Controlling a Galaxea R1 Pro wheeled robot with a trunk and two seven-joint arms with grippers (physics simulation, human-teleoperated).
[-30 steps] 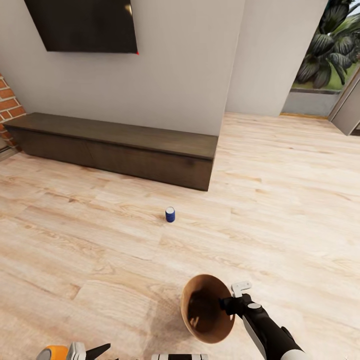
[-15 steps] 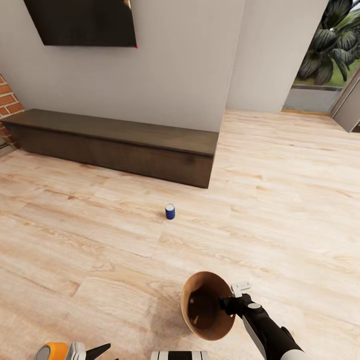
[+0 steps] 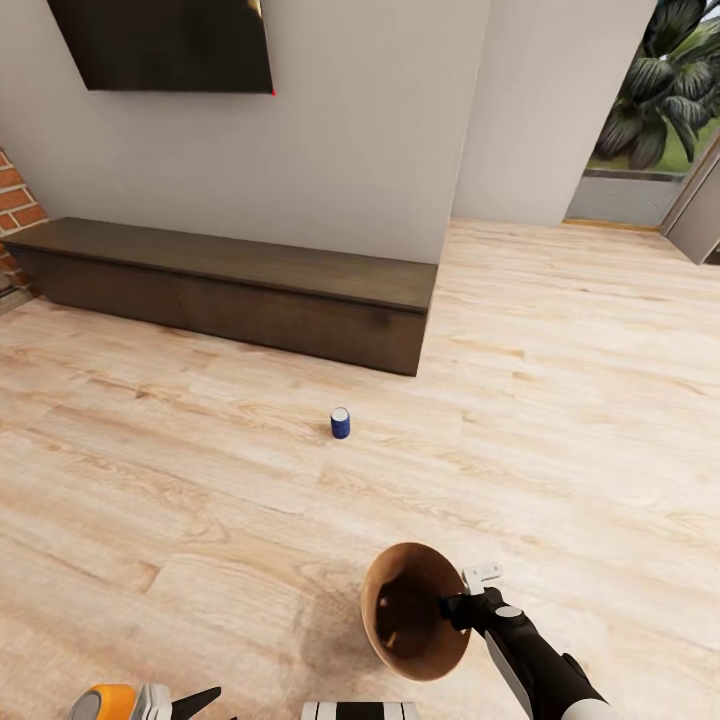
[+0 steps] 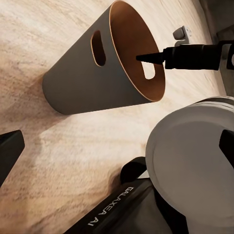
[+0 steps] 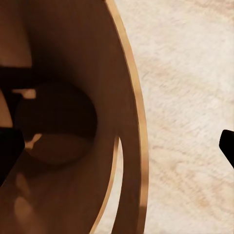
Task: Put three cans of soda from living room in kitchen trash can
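Note:
A dark blue can of soda [image 3: 340, 423] with a silvery top stands upright on the light wood floor, a little in front of the long cabinet. Well nearer to me, the grey tash can [image 3: 412, 612] stands on the floor, its dark mouth turned up toward my head. My right gripper [image 3: 463, 590] is open around its rim, one finger inside and one outside. The left wrist view shows the tash can [image 4: 83, 73] and its shadow, with the right gripper [image 4: 165, 46] around its rim. My left gripper [image 3: 190, 700] is open and holds nothing.
The low dark-wood cabinet [image 3: 230, 290] runs along the grey wall under a black television [image 3: 165, 45]. Red brick [image 3: 15, 210] shows at far left. A wall corner [image 3: 460, 200] juts out, with an opening to plants [image 3: 650, 110] at right. Bare floor surrounds the can.
The whole view shifted slightly between the oldest frame and half a second ago, from camera motion. Since then, the can, bin and both grippers have stayed put.

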